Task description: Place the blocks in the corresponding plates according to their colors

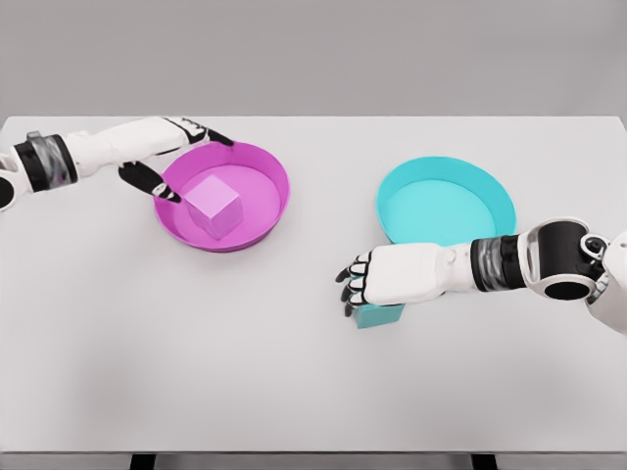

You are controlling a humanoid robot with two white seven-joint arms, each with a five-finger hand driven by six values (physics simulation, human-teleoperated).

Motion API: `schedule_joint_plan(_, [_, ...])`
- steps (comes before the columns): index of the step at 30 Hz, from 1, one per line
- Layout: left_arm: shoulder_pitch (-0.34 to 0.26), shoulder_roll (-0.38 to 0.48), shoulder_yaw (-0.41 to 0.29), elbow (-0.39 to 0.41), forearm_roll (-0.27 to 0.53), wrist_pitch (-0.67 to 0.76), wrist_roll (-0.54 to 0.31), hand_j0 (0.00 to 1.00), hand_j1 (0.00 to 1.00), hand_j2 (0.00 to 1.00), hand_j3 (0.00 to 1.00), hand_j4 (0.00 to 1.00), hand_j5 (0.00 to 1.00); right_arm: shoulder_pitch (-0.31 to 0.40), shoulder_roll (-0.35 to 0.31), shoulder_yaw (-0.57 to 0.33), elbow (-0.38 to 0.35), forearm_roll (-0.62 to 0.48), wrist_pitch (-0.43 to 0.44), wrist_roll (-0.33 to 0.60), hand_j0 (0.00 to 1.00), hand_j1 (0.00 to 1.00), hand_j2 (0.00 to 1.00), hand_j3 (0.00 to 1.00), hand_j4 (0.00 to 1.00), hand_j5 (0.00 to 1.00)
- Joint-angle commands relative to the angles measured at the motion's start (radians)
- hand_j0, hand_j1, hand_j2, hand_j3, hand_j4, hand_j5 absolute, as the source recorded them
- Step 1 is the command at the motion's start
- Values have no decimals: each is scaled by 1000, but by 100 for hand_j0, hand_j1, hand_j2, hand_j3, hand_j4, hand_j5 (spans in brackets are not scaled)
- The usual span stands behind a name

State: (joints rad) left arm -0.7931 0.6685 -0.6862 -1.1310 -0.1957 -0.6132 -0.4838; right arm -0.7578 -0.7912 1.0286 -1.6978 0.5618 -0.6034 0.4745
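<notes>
Left hand (181, 157) is seen at the far-left rim of the magenta plate (263, 162), fingers spread wide, thumb and index either side of the rim's left edge, nothing held. Pink block (215, 204) is already seated inside the magenta plate, left of its centre, resting flat on the plate floor and apart from the hand. That half of the task is judged done.

Right of the magenta plate, well apart, the cyan plate (446, 201) is seen with nothing in it. Teal block (380, 314) is found on the table (196, 372) just below the cyan plate's lower-left rim, outside it. Right hand (372, 282) is laid over the top of the teal block, fingers curled down on it; a closed grasp is likely but contact at the fingertips cannot be told for sure. Lift and transfer into the cyan plate is judged still left.

Both plates are shallow round dishes, smooth, matte, with raised sloped walls. Both blocks are plain cubes with sharp edges. Table is flat, white and untextured.
</notes>
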Motion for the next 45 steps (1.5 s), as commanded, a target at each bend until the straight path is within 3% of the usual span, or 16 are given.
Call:
schedule_joint_plan(1, [0,31,13,0,5,2,1,100,100,100,100,100,100,-2,0,-4,1,21,-7,13,65,65,65,65,65,65])
schedule_joint_plan(3, [0,80,13,-1,5,2,1,100,100,100,100,100,100,-5,-2,-5,1,20,-7,12,59,59,59,59,59,59])
schedule_joint_plan(8, [15,209,14,13,7,2,-1,100,100,100,100,100,100,-9,-7,-32,1,13,-7,12,59,59,59,59,59,59])
schedule_joint_plan(10, [31,200,14,79,9,2,-1,100,100,100,100,100,100,-11,-5,-32,1,13,-7,12,59,59,59,59,59,59])
schedule_joint_plan(14, [58,171,23,89,12,2,-1,100,100,100,100,100,100,-12,-5,-38,1,9,-7,10,59,59,59,59,59,59])
schedule_joint_plan(19, [58,168,27,162,15,2,-1,100,100,100,100,100,100,-14,-7,-65,1,4,-7,9,59,59,59,59,59,59])
schedule_joint_plan(30, [58,163,28,178,15,2,-1,100,100,100,100,100,100,-57,-8,-105,41,-42,-7,9,59,59,59,59,59,59])
schedule_joint_plan(45, [60,148,31,200,15,2,-1,100,100,100,100,100,100,-137,33,-125,263,-42,-7,9,59,59,59,59,59,59])
